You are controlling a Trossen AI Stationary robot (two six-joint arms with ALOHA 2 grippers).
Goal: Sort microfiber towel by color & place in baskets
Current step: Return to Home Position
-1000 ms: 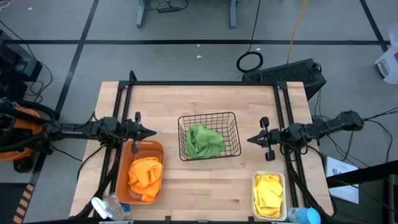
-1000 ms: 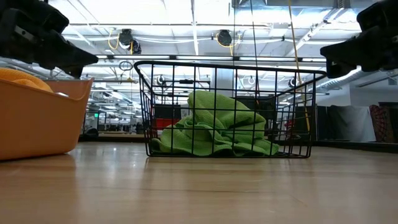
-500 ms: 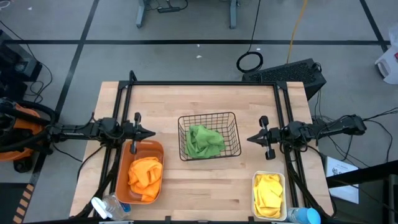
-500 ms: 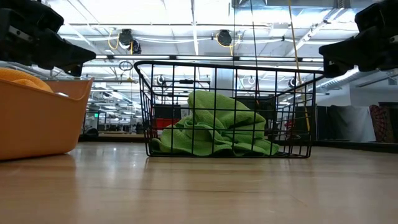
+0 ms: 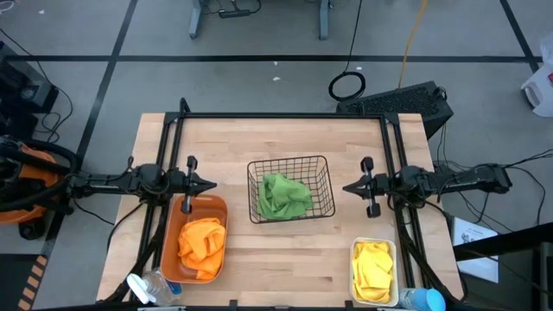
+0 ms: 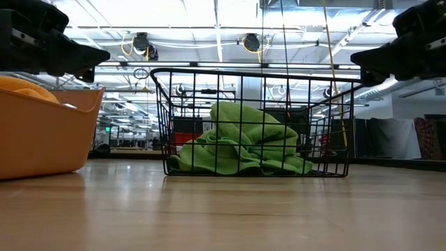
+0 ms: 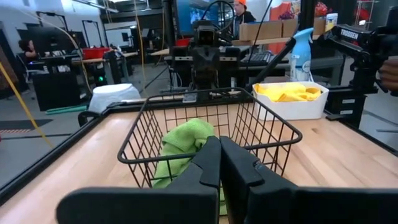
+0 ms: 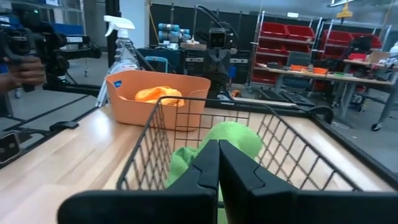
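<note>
While both arms hover over the wooden table (image 5: 285, 134), the left gripper (image 5: 208, 185) and the right gripper (image 5: 348, 188) point at each other from the two sides. The left gripper's jaws are squeezed tight together, and nothing is between them. The right gripper's jaws are squeezed tight too, and they hold nothing.

The black wire basket (image 5: 251, 194) sits on the table between the two sets of jaws, right in front of each one. It is near both tips but touches neither. The green towels (image 5: 283, 195) lie in a soft heap inside it. In the low view, both grippers are higher than the basket's top rim.

The orange bin (image 5: 194, 278) sits just beside the left jaws, on the side toward the table's front edge. Its far end lies about under the left tips. The orange towels (image 5: 201, 244) are piled inside it.

The white bin (image 5: 352, 276) sits off to the side of the right jaws, also toward the front edge. It is farther from those jaws than the basket is. The yellow towels (image 5: 373, 269) fill it.

A clear spray bottle (image 5: 143, 288) stands by the orange bin at the front edge, well away from the left jaws. A blue spray bottle (image 5: 423, 300) stands by the white bin, well away from the right jaws.
</note>
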